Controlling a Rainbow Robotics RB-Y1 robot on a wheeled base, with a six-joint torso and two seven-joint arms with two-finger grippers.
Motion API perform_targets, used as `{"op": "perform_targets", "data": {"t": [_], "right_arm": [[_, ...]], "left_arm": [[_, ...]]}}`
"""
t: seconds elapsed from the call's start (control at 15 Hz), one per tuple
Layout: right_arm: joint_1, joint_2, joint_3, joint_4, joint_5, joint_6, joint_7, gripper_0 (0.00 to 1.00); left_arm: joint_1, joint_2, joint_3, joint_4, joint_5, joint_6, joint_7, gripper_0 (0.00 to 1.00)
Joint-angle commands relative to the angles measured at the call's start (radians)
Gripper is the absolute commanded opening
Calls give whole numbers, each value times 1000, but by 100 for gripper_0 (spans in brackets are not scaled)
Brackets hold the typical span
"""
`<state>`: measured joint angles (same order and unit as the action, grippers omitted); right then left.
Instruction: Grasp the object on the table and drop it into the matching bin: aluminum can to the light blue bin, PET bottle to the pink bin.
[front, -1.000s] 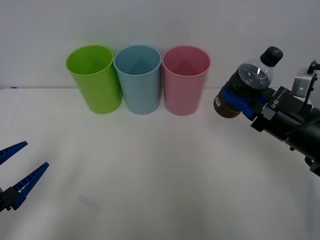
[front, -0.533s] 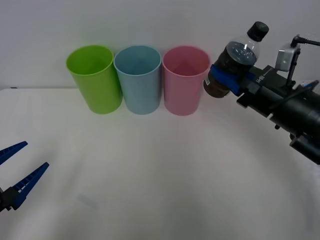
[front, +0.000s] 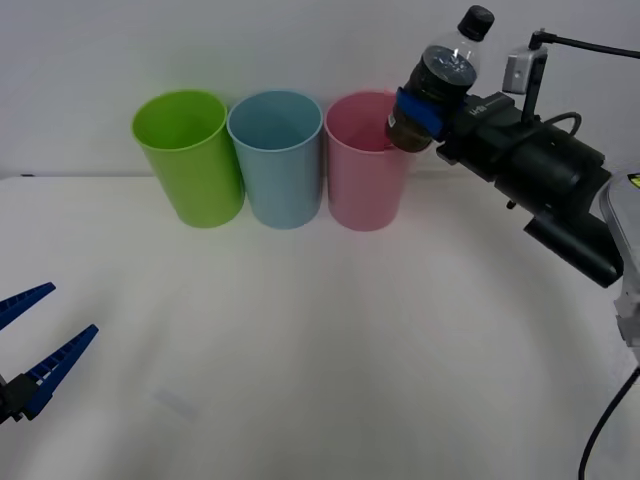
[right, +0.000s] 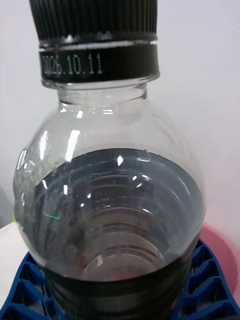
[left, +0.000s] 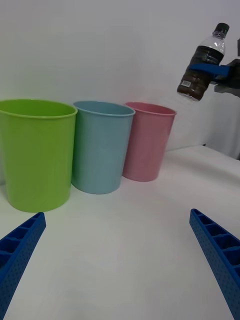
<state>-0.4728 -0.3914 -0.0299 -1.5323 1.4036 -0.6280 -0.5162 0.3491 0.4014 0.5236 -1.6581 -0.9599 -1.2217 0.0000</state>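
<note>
My right gripper (front: 420, 108) is shut on the PET bottle (front: 438, 82), a small clear bottle with dark contents and a black cap. It holds the bottle tilted in the air, its base over the right rim of the pink bin (front: 366, 170). The right wrist view has the bottle (right: 112, 200) close up between the blue fingers (right: 210, 290), with pink rim (right: 222, 250) behind. The light blue bin (front: 277, 160) stands left of the pink one. Low at the left of the white table (front: 330, 350), my left gripper (front: 30, 335) stays open. From the left wrist, the bottle (left: 202, 65) hangs above and right of the pink bin (left: 147, 140).
A lime green bin (front: 188, 155) stands left of the light blue bin, the three in a row at the table's back edge against a white wall. The right arm (front: 545, 180) reaches in from the right.
My right gripper has carried the bottle up and to the left, from beside the pink bin to over its right rim. The left gripper has not moved.
</note>
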Motion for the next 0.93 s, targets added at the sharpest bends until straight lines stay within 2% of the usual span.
{"op": "perform_targets", "data": {"t": [0.07, 0.93], "right_arm": [[-64, 36, 1, 83, 31, 27, 8, 0], [-257, 186, 1, 314, 172, 203, 42, 0]], "left_arm": [[0, 0, 0, 0, 0, 0, 0, 100], [0, 0, 0, 0, 0, 0, 0, 100]]}}
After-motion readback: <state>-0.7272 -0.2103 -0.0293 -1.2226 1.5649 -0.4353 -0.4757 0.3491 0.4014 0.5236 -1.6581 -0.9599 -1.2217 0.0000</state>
